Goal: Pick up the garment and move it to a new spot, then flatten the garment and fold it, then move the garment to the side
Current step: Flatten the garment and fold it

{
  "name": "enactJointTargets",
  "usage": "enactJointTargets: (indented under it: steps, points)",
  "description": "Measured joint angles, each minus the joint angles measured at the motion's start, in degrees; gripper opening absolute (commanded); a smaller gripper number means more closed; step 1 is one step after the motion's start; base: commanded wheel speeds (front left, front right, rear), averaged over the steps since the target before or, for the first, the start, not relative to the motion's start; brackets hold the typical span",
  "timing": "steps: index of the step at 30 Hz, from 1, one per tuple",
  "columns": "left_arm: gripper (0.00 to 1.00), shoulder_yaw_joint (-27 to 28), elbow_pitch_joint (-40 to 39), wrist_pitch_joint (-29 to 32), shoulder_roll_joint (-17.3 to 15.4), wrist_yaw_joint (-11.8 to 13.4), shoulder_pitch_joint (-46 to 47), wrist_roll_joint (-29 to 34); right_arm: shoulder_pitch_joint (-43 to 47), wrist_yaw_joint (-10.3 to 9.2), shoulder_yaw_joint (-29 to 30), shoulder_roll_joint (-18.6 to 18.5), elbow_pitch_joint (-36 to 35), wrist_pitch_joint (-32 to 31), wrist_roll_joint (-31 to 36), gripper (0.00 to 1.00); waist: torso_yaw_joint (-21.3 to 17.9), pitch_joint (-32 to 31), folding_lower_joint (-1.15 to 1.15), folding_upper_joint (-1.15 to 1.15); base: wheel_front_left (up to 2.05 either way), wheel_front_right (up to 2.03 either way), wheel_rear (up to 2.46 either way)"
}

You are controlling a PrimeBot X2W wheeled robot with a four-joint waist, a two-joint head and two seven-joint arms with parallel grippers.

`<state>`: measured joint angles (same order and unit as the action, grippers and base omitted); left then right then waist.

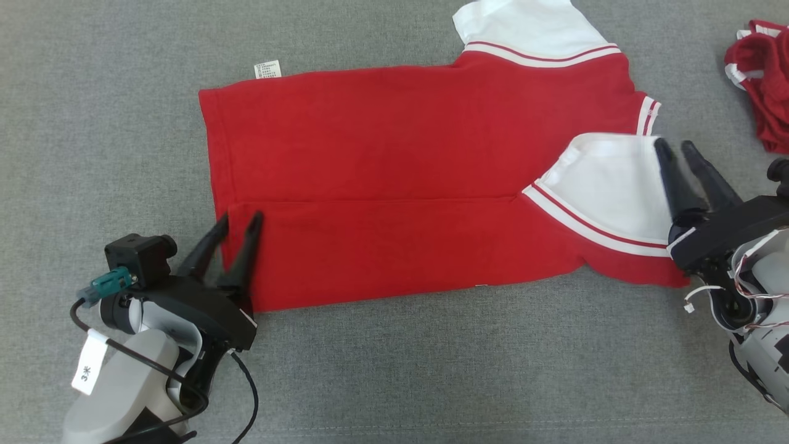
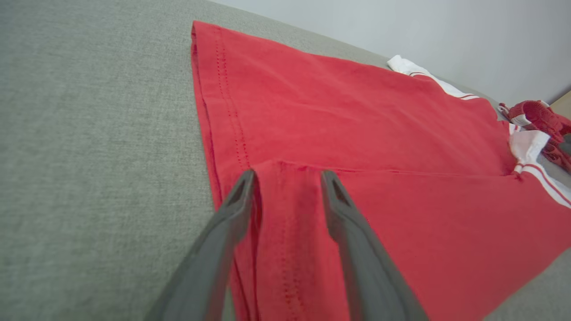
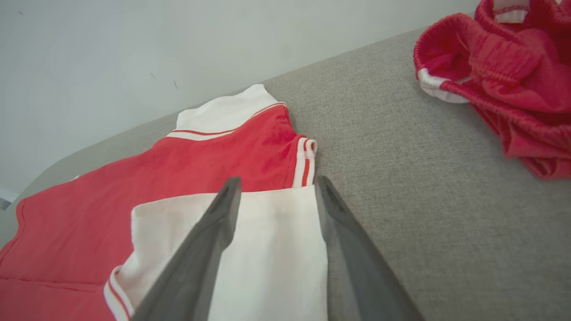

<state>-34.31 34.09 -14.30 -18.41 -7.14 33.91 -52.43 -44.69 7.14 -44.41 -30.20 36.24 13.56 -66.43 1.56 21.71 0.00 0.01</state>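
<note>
The garment [image 1: 394, 154] is a red shirt with white, red-striped sleeves, lying flat on the grey surface with its collar end to the right. Its near long edge is folded over the body, and the near white sleeve [image 1: 610, 185] lies on top. My left gripper [image 1: 239, 219] is open at the hem end of the folded flap, its fingers straddling that corner of the garment [image 2: 357, 133]. The left gripper [image 2: 287, 176] has red cloth lying between its tips. My right gripper [image 1: 674, 145] is open over the sleeve's outer edge, and the right gripper [image 3: 276, 185] has white cloth under it on the garment [image 3: 178, 178].
A second red garment [image 1: 764, 86] with white trim lies crumpled at the far right, close to my right arm; this crumpled garment [image 3: 504, 80] is also in the right wrist view. A pale wall [image 3: 134, 53] runs behind the grey surface [image 1: 431, 370].
</note>
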Motion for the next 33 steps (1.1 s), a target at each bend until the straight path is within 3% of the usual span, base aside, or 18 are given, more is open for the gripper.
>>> enactJointTargets:
  steps: [19, 28, 33]
  points:
    - [1.0, 1.7, -0.5, 0.0, -1.7, 0.0, -2.4, 0.6, -0.5, 0.0, -1.3, 0.6, -0.1, 0.7, -0.3, 1.0, -0.5, -4.4, 0.0, -0.01, 0.0, 0.0, 0.0]
    - [1.0, 7.3, -5.2, 0.0, -2.2, 0.2, -10.9, 3.3, 6.9, 0.0, 3.8, 1.0, -3.5, 0.7, -0.3, 1.0, -1.6, -9.1, -0.01, -0.01, 0.0, 0.0, 0.0]
    - [1.0, 10.1, -8.2, 0.0, -2.0, 2.2, -14.3, 4.8, 10.4, 0.0, 6.3, 2.2, -5.2, 0.7, 0.7, 1.0, -2.3, -11.0, -0.01, -0.01, 0.0, 0.0, 0.0]
